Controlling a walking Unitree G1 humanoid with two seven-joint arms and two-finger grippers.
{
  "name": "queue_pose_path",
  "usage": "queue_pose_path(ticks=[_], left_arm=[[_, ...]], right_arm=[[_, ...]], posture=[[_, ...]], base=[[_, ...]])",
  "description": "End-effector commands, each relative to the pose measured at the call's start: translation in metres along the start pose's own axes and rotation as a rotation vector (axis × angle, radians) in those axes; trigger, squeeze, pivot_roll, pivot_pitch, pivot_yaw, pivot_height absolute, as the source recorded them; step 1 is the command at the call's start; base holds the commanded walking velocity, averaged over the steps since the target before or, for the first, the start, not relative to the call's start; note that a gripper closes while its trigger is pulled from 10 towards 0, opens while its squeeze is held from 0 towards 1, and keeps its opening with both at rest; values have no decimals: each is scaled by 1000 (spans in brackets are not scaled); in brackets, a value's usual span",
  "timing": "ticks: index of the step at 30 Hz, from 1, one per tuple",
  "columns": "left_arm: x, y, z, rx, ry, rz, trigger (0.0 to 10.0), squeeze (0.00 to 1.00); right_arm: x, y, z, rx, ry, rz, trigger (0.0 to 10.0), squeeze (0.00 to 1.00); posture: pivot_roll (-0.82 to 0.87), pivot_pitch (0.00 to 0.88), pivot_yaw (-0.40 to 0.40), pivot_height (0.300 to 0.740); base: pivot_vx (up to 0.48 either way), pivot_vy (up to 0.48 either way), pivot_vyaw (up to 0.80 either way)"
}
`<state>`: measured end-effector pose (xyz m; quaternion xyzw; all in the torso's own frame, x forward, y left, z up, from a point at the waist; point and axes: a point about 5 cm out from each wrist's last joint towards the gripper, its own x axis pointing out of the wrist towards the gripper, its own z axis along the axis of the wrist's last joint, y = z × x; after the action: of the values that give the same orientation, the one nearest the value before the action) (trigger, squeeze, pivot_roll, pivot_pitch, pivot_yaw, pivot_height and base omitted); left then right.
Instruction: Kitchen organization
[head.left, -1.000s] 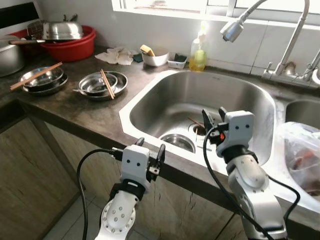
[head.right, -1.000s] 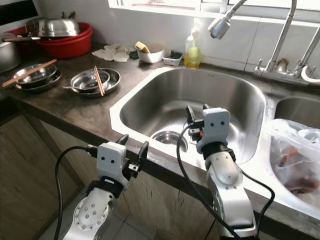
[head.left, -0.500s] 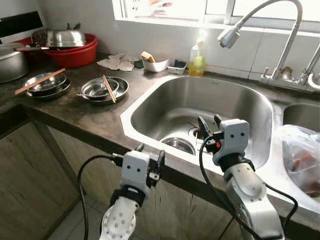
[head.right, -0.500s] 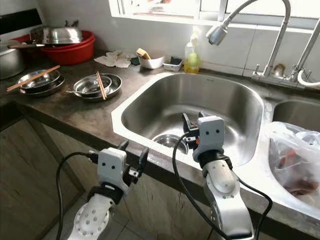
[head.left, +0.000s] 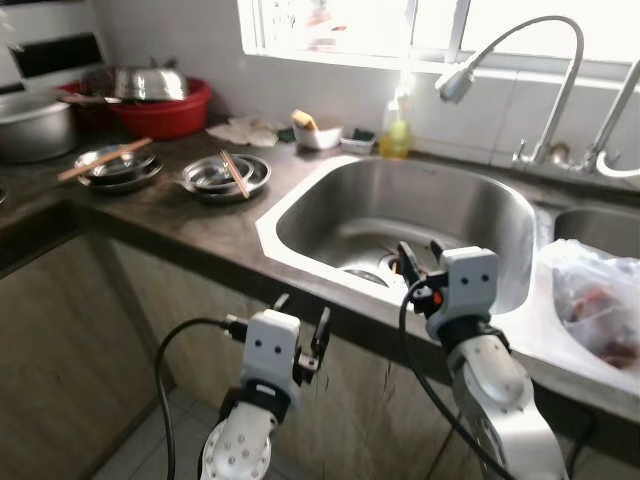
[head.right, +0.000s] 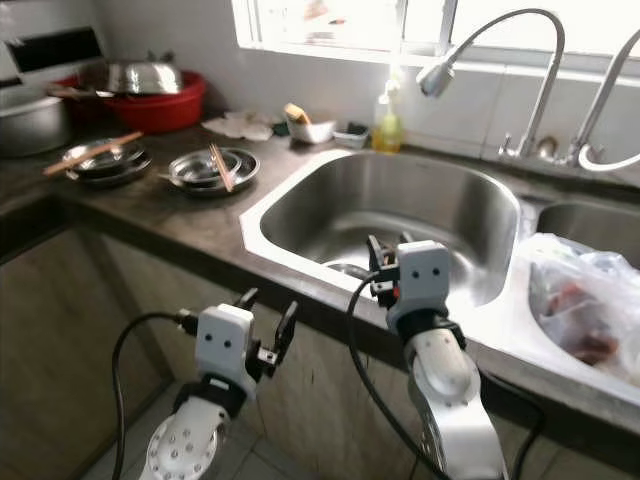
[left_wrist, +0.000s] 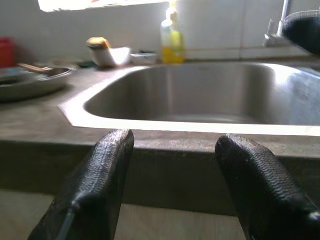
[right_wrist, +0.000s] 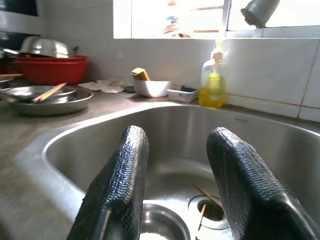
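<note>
Dishes for the kitchen tidy-up lie along the dark stone counter (head.left: 190, 225), reading from the left: a grey metal pot (head.left: 32, 124) at the far edge, then a red plastic basin (head.left: 160, 105) with a shiny steel lid (head.left: 133, 82) resting in it. In front of these sits a stack of steel bowls (head.left: 112, 165) with a wooden chopstick (head.left: 104, 159) across it, and beside it a second stack of steel plates (head.left: 224, 176) with another pair of wooden chopsticks (head.left: 236, 173) laid on top. Further along, by the wall, stand a small white bowl (head.left: 316, 134) and a yellow soap bottle (head.left: 398, 133).

The left gripper (head.left: 299, 321) hovers below the counter edge, in front of the cabinet, its black fingers (left_wrist: 97, 185) spread wide and holding nothing. The stainless steel sink (head.left: 330, 195) comes next, with a small steel bowl (right_wrist: 160, 226) and thin wooden sticks (right_wrist: 206, 196) near its drain. The right gripper (head.left: 418, 257) hangs over the sink's front rim, fingers (right_wrist: 120, 182) parted and empty. A curved chrome tap (head.left: 520, 55) arches above, and a clear plastic bag (head.left: 598, 305) sits at the far right.
</note>
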<state>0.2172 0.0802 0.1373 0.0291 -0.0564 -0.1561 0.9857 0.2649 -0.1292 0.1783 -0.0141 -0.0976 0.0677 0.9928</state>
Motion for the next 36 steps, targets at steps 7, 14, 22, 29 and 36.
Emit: queue_pose_path(ticks=[7,14,22,29,36], left_arm=[[-2,-5,-1,-3,6,-10,10000,0],[-3,-4,-1,-1,10,-5,10000,0],[-4,-5,-2,3,13,-3,10000,0],[-3,-2,-1,3,14,16,10000,0],[-3,1,-2,15,18,40,10000,0]], right_arm=[[0,2,3,8,6,7,10000,0],[-1,2,3,8,11,12,10000,0],[-1,4,3,27,12,25,10000,0],[0,6,3,24,13,44,10000,0],[-1,7,4,14,7,66,10000,0]], posture=[[75,0,-21,740],[77,4,-24,740],[80,9,-27,740],[83,12,-25,740],[83,14,-26,740]], base=[[-269,0,0],[-259,0,0],[-255,0,0],[-36,0,0],[0,0,0]])
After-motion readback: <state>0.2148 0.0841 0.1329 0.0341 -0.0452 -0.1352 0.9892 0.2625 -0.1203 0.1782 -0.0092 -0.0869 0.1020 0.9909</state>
